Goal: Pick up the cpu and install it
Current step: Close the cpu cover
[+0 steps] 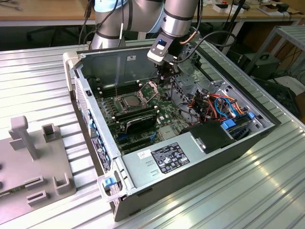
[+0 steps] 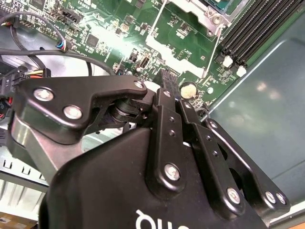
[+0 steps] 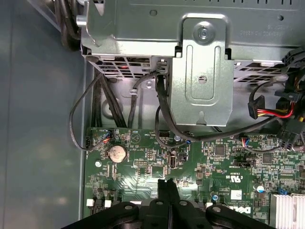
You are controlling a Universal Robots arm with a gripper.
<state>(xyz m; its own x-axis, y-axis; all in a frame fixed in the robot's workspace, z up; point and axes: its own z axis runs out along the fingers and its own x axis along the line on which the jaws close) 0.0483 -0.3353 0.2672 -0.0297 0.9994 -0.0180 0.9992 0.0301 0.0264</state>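
Exterior view: gripper (image 1: 163, 81), jaws pressed together, hangs above the motherboard (image 1: 164, 113) beside the open socket frame (image 1: 148, 90); cpu (image 1: 129, 101) lies in the socket.

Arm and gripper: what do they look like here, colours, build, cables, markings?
The arm is a silver-grey tube with black bands and pale blue joint caps; black cables loop beside it. A small grey box with a blue light sits at its wrist. The gripper is matte black, built of hinged bars fixed with silver screws, with white lettering on its body.
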